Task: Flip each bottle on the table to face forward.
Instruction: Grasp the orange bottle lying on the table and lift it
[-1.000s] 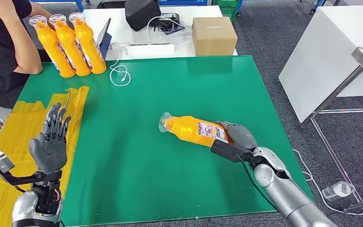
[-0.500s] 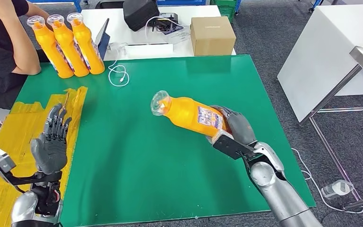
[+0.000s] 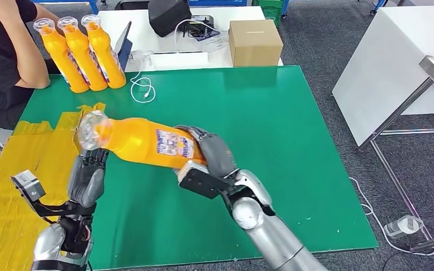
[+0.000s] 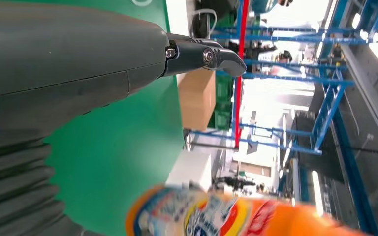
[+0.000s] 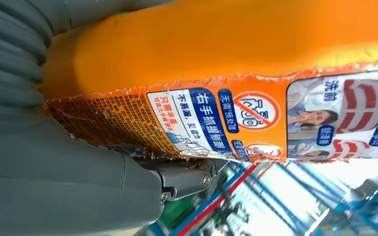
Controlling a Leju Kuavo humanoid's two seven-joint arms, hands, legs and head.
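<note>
My right hand (image 3: 210, 153) grips the lower body of an orange bottle (image 3: 138, 141) with a clear cap and holds it off the green table (image 3: 271, 113), nearly level, cap toward the left. The right wrist view shows the bottle's label (image 5: 256, 118) close up against that hand (image 5: 54, 187). My left hand (image 3: 87, 178) is raised with its fingers apart, just under the bottle's neck; whether they touch it I cannot tell. In the left wrist view the bottle (image 4: 216, 216) lies past the thumb (image 4: 78, 59). Three more orange bottles (image 3: 82, 53) stand at the far left corner.
A person (image 3: 0, 56) sits at the far left, beside the standing bottles. Yellow tape (image 3: 11, 169) covers the table's left edge. A white cable (image 3: 141, 87) lies near the bottles. Beyond the green table stand a cardboard box (image 3: 254, 42) and a black bag (image 3: 169, 14).
My right hand has lifted the bottle and carried it left across the table. My left hand has come in and turned under the bottle's neck.
</note>
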